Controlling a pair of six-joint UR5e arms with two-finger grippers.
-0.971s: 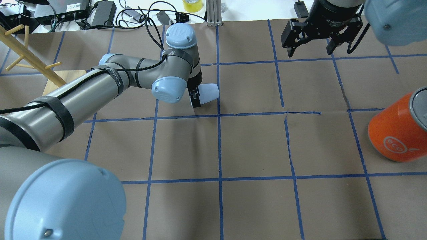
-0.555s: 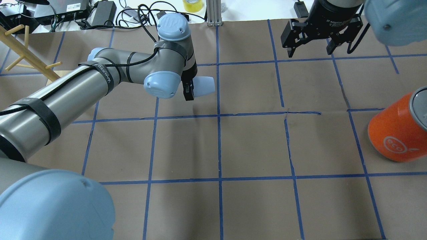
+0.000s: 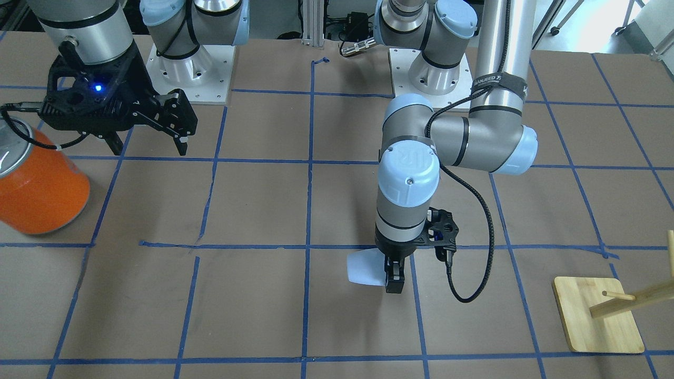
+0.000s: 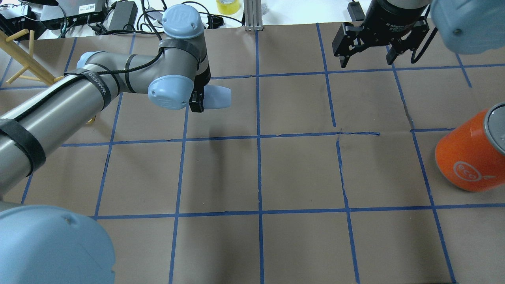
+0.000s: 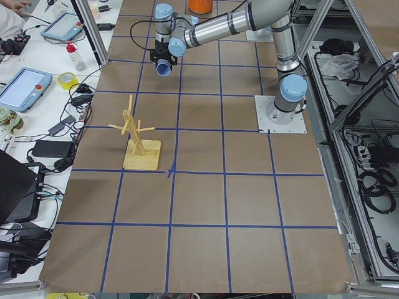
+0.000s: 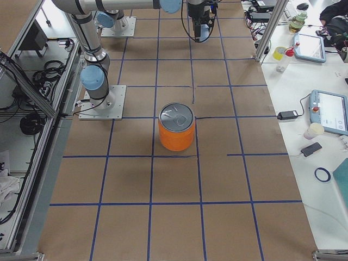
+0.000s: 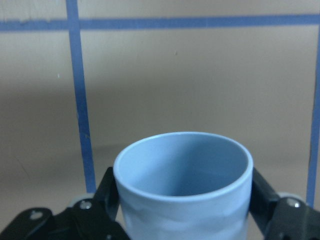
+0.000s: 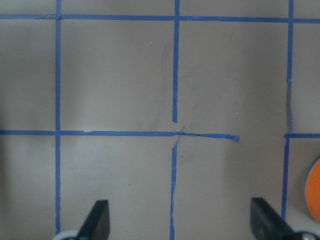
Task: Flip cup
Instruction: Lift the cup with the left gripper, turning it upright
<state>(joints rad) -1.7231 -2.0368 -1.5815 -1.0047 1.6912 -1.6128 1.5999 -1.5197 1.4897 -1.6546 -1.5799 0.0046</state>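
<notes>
The pale bluish-white cup (image 4: 217, 98) is held on its side above the table. Its narrow base points toward the table's middle. My left gripper (image 4: 197, 101) is shut on it near the rim. In the front-facing view the cup (image 3: 363, 272) sticks out sideways from the left gripper (image 3: 394, 280). In the left wrist view I look into the cup's blue inside (image 7: 182, 175), with a finger (image 7: 107, 192) on each side. My right gripper (image 4: 367, 60) is open and empty, high over the far right of the table; it shows open in its wrist view (image 8: 180, 222).
A large orange can (image 4: 469, 157) with a silver top stands at the right edge, at the left edge in the front-facing view (image 3: 39, 189). A wooden peg rack (image 3: 597, 313) stands at the far left (image 4: 27, 63). Cables and boxes lie beyond the far edge.
My left arm has carried the cup to the left and toward the far edge, still gripped. The right arm has not moved.
</notes>
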